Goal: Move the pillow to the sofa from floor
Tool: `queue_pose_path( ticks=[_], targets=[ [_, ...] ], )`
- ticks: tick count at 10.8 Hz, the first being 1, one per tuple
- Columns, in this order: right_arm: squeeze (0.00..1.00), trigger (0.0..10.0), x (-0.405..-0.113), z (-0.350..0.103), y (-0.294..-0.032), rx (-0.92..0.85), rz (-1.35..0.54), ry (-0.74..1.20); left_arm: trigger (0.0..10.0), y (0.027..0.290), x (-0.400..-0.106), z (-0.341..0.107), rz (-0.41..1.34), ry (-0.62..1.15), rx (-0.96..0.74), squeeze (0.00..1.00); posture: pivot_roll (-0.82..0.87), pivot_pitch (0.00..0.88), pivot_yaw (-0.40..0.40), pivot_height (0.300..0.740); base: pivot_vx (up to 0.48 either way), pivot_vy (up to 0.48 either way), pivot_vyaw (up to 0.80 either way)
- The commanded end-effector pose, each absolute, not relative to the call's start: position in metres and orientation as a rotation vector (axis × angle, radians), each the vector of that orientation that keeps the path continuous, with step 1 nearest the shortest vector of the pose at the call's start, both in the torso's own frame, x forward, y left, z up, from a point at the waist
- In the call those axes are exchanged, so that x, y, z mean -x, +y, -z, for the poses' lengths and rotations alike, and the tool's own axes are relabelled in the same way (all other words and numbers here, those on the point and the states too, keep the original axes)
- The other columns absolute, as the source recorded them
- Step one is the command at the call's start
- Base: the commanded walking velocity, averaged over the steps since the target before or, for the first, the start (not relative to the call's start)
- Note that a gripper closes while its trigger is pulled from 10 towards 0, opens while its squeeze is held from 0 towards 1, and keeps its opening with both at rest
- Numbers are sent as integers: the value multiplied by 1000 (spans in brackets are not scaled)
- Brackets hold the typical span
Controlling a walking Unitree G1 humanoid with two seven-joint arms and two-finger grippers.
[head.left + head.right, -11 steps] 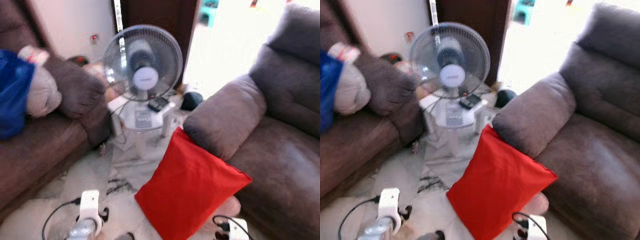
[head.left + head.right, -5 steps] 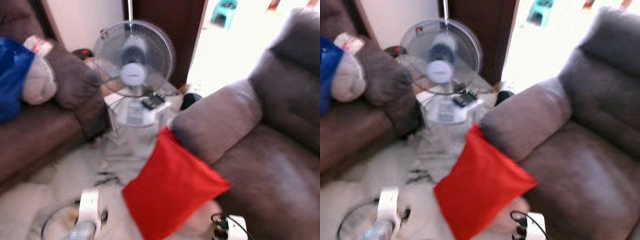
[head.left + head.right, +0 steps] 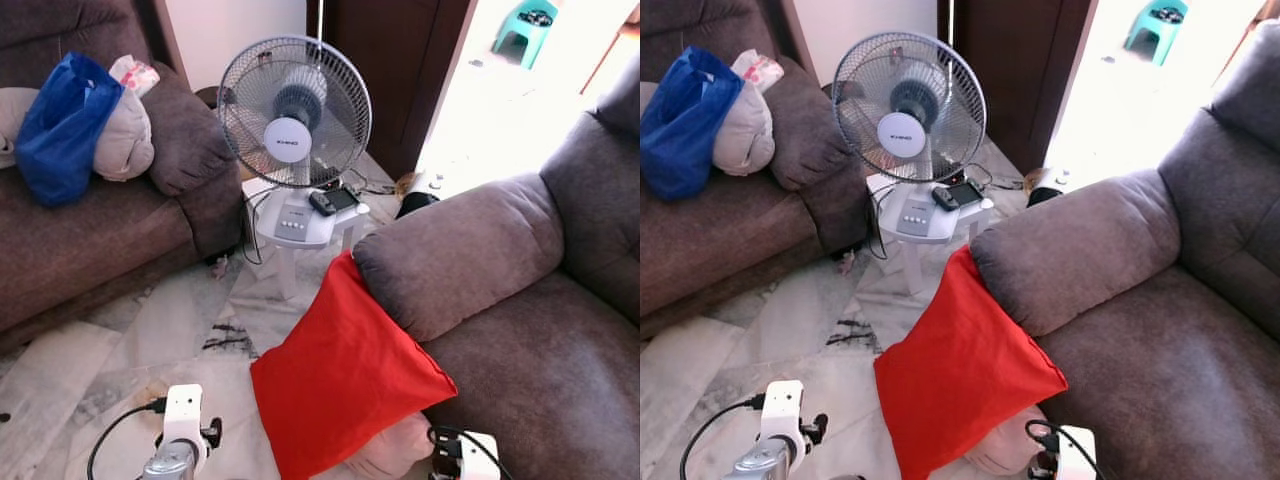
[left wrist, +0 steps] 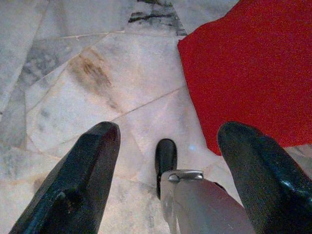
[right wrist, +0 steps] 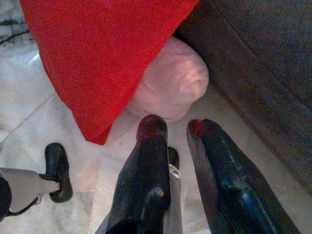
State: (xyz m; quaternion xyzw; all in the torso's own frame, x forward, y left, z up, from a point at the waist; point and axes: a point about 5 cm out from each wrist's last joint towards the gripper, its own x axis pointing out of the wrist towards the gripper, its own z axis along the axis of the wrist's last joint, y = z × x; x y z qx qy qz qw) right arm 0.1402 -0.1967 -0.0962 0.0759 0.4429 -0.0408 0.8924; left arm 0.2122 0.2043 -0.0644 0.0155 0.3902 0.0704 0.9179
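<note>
- propped on the marble floor, the red pillow leans tilted against the armrest of the grey sofa, its top corner touching the armrest and its lower corner on the tiles.
- tucked behind its lower edge sits a pale pink cushion, touching both the pillow and the sofa base.
- it looks soft, light and floppy, a fabric cover that should not slip; a pinch on one corner would likely let it sag, so a hold on the free lower-left edge, or one gripper at each side, seems safer.
- left gripper hangs low over bare tiles just beside the pillow's lower corner, fingers spread wide and holding nothing.
- right gripper points at the pink cushion below the pillow's edge, fingers nearly together with a narrow gap, gripping nothing.
- beyond stand a white fan on a small white stool, and a brown couch with a blue bag.
</note>
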Motion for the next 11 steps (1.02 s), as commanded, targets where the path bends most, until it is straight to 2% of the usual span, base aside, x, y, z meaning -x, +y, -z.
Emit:
queue_pose_path(
  ticks=[1, 11],
  targets=[
    [0, 10000, -136, 98, -198, -157, 88, 934, 10000, 205, -211, 65, -152, 812, -37, 0, 35, 52, -53, 740, 0, 0, 0],
    [0, 10000, -137, 97, -199, -137, 68, 934, 10000, 204, -213, 64, -155, 806, -31, 0, 36, 61, -56, 740, 0, 0, 0]
  ],
)
